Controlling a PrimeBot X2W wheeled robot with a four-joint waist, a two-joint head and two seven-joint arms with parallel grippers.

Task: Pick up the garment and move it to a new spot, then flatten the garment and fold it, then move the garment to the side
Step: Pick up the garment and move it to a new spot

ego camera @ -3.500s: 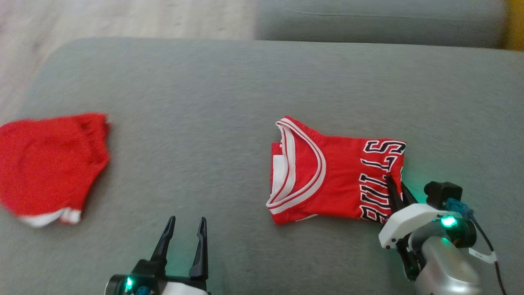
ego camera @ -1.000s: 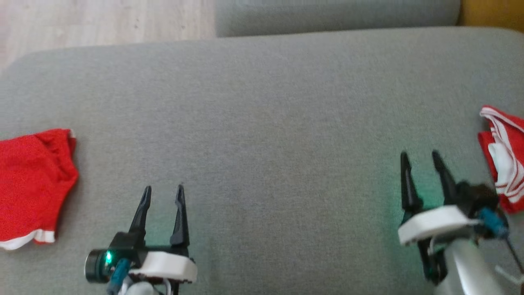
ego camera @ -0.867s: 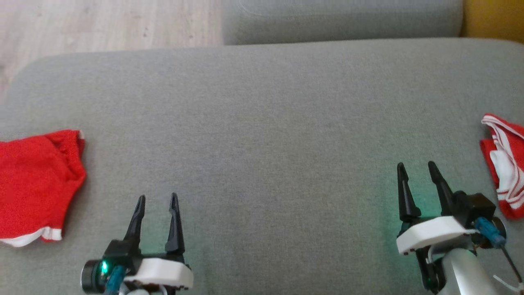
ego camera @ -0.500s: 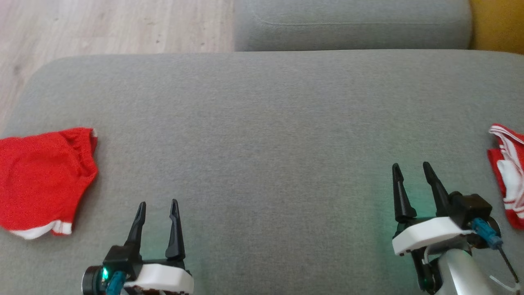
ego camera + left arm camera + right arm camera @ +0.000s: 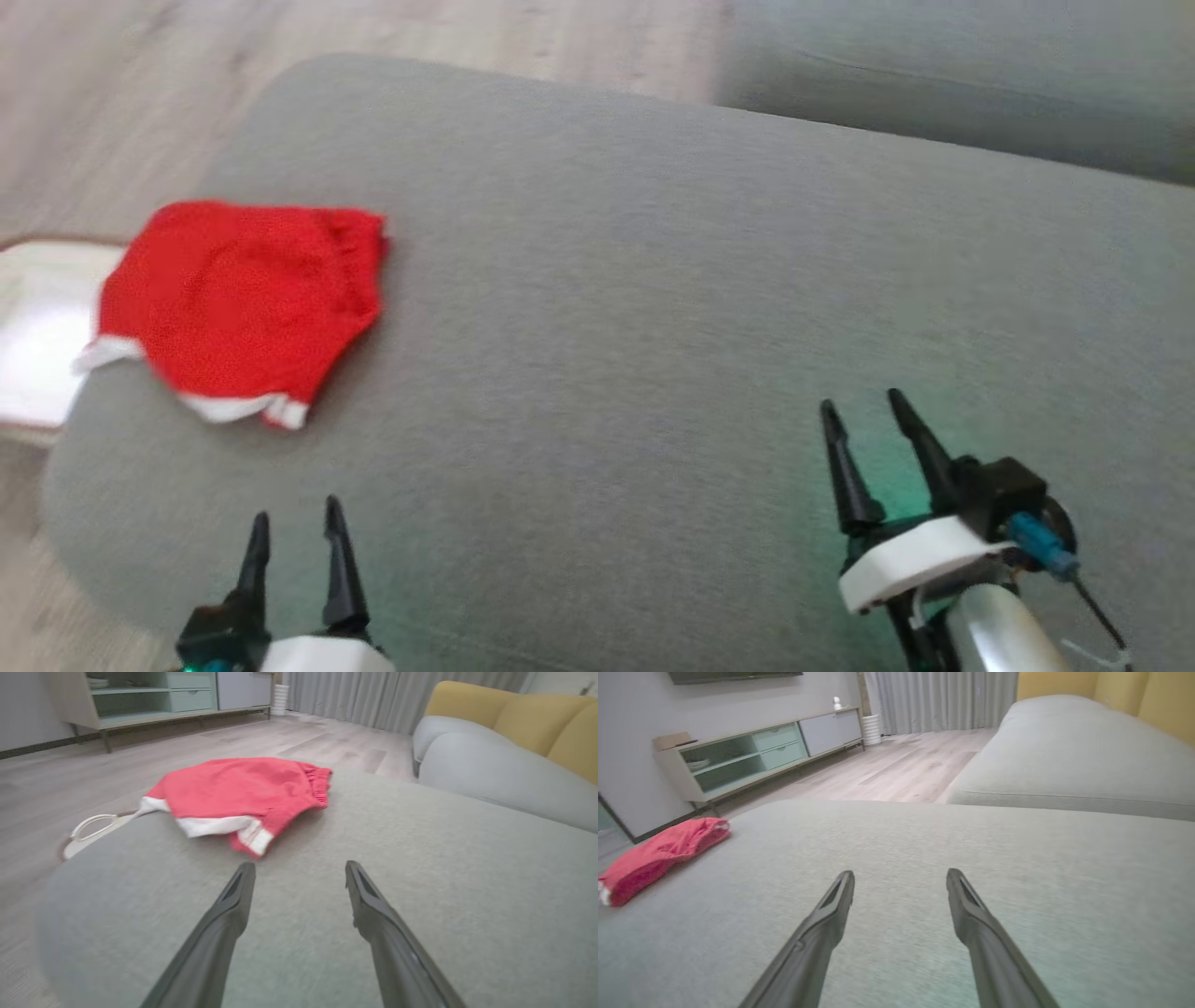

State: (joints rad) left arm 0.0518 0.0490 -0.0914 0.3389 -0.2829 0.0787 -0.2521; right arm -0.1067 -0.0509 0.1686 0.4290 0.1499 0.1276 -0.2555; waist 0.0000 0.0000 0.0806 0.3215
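Note:
A red garment [image 5: 243, 299] with white trim, shaped like shorts, lies crumpled near the left end of the grey cushion [image 5: 607, 280]. In the left wrist view the garment [image 5: 233, 788] is just beyond the fingertips, a little to their left. My left gripper [image 5: 296, 511] hovers open and empty at the lower left, short of the garment. My right gripper [image 5: 861, 401] stands open and empty over bare cushion at the lower right. Its wrist view shows the garment [image 5: 658, 854] far off to the left. Both grippers [image 5: 299, 868] [image 5: 900, 873] have wide gaps between their fingers.
The cushion's rounded left edge drops to a wooden floor [image 5: 112, 84]. A flat white object [image 5: 37, 327] lies on the floor beside it. A grey sofa seat [image 5: 934, 84] runs behind, with yellow cushions [image 5: 514, 714]. A low cabinet [image 5: 752, 756] stands by the wall.
The head camera has swung left: the red garment now sits further into the picture, and the red-and-white jersey at the right edge has gone out of frame. The left gripper stays open; the right one has opened.

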